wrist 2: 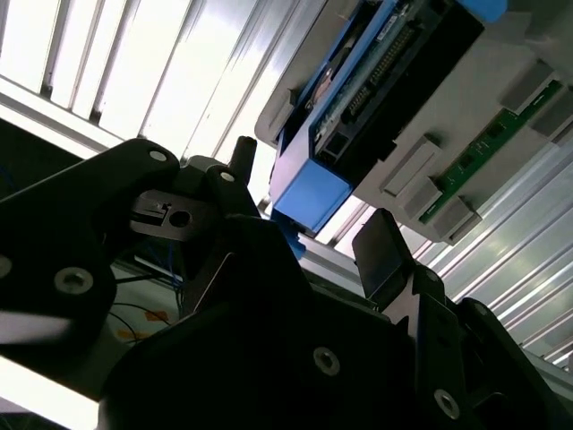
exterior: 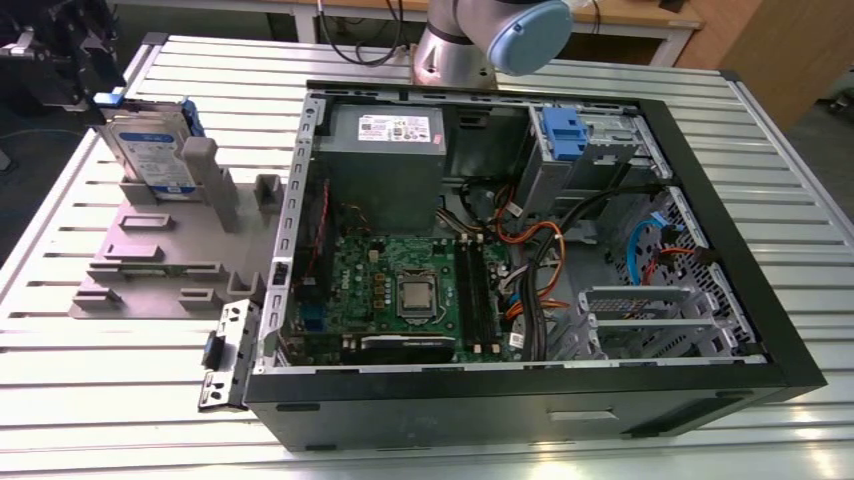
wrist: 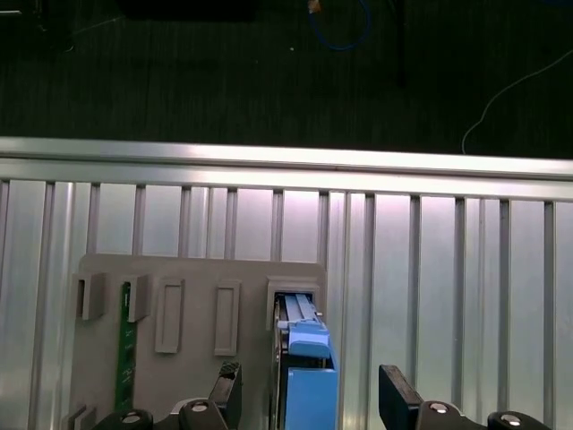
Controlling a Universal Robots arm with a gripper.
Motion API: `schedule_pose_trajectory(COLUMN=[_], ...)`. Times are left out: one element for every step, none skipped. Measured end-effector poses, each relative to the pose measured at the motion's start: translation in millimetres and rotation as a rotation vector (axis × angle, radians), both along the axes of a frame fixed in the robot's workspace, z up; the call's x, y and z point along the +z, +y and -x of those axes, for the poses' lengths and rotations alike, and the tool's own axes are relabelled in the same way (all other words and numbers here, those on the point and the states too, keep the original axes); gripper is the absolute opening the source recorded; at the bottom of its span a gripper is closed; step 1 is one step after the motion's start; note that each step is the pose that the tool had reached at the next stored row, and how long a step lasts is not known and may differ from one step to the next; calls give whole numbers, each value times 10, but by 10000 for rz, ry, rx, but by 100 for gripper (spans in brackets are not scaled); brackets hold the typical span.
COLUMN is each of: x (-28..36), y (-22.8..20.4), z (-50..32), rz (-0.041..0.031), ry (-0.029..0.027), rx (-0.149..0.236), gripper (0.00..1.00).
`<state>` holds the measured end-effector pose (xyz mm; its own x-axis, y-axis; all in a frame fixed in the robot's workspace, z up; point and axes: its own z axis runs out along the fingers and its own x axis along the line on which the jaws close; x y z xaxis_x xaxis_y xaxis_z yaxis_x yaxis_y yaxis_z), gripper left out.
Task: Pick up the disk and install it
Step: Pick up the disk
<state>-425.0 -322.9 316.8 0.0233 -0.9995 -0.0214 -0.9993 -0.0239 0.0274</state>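
Note:
The disk [exterior: 144, 145] stands on edge in a grey holder [exterior: 160, 250] on the slatted table, at the exterior view's left. It is silver with a white-and-blue label and blue side rails. My gripper [exterior: 83, 72] is dark and sits just beyond the disk's top end. In the first wrist view, the gripper [wrist: 311, 394] is open, one black finger [wrist: 228, 390] on each side of the disk's blue rail [wrist: 309, 358], apart from it. The second wrist view shows the same: the open gripper [wrist 2: 309, 206] straddles the end of the disk [wrist 2: 385, 81].
An open computer case [exterior: 747, 330] lies at centre and right, with a motherboard [exterior: 400, 285], a grey power supply [exterior: 387, 130] and a blue latch by the drive bay [exterior: 563, 135]. The arm's base [exterior: 461, 45] stands behind it. A green memory stick [wrist: 125, 345] sits in the holder.

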Motion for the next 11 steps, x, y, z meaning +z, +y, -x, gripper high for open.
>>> schedule_pose_trajectory(x=[0,0,0,0,-1,-1,-1,-2,-3,-5,-8], y=[0,0,0,0,0,0,0,0,0,0,0], z=[0,0,0,0,0,0,0,0,0,0,0], rz=[0,0,0,0,0,0,0,0,0,0,-1], ry=[1,1,0,1,0,1,1,0,0,0,-1], rx=[0,0,0,0,0,0,1,0,0,0,0], gripper=[71,71,71,71,69,69,62,62,62,62,62])
